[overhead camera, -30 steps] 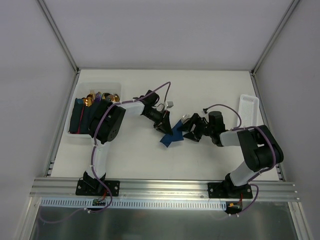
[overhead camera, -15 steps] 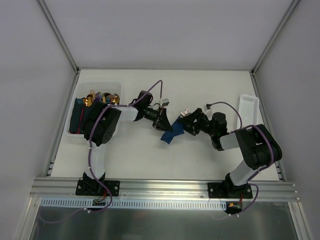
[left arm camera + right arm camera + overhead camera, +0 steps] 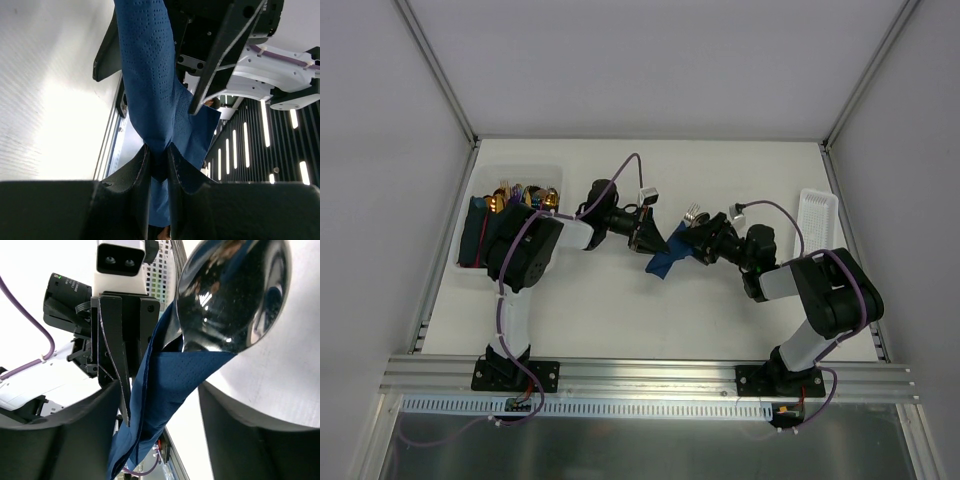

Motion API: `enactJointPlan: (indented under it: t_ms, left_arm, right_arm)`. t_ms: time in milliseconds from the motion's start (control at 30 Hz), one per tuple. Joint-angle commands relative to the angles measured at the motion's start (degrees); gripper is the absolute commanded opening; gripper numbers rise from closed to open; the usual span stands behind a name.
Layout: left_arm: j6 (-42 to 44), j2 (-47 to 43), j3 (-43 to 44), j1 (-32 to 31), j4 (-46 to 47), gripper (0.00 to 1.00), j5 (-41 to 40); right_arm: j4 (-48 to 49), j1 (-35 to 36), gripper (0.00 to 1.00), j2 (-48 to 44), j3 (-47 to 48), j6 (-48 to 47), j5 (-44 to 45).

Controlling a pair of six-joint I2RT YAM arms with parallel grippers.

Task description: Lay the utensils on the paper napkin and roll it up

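Since a second ago the paper napkin (image 3: 150, 75) has shifted from the middle of the worktop (image 3: 620, 320) toward 12 o'clock. It is pinched in the clenched left claw (image 3: 159, 150). The right claw (image 3: 160, 390) straddles the napkin and the utensils (image 3: 235, 290); I cannot tell whether it grips them.

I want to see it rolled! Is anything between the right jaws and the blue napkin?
Nothing visible. The napkin hangs between the open jaws of the right gripper, below a spoon, and the left gripper pinches it too.
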Motion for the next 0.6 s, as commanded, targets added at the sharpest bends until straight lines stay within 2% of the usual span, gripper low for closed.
enactJointPlan:
  t_ms: [0,167,233,400,467,500,533,567]
  left_arm:
    - [-3.7,-4.4,-0.5,0.3,8.4,0.00,3.2]
    - [-0.1,-5.1,-1.0,0.1,3.9,0.00,3.5]
    - [1.3,-5.3,-0.9,-0.3,1.8,0.00,3.6]
    - [8.2,-6.6,-0.6,-1.1,-5.5,0.00,3.8]
    - [11.0,-7.6,-0.1,-1.0,-11.0,0.00,3.6]
    - [16.1,-8.0,1.3,-1.0,-14.5,0.00,3.2]
    - [19.7,-8.7,2.4,-1.0,-24.5,0.00,2.0]
    - [24.1,-9.9,3.6,-1.0,-30.1,0.06,1.1]
  right_arm:
    - [6.1,0.5,0.64,-0.5,0.6,1.2,-0.5]
    - [7.2,0.5,0.40,-0.6,1.1,2.4,-0.5]
    - [7.2,0.5,0.35,-0.7,1.3,2.5,-0.7]
    - [7.2,0.7,0.16,-1.3,2.0,2.6,-1.3]
    - [7.2,0.7,0.08,-1.8,2.0,2.7,-1.5]
    - [7.1,0.8,0.05,-2.4,1.8,2.8,-1.4]
    - [7.1,0.7,0.03,-2.8,1.7,2.9,-1.5]
    - [6.6,0.8,0.00,-3.3,1.6,3.0,-1.2]
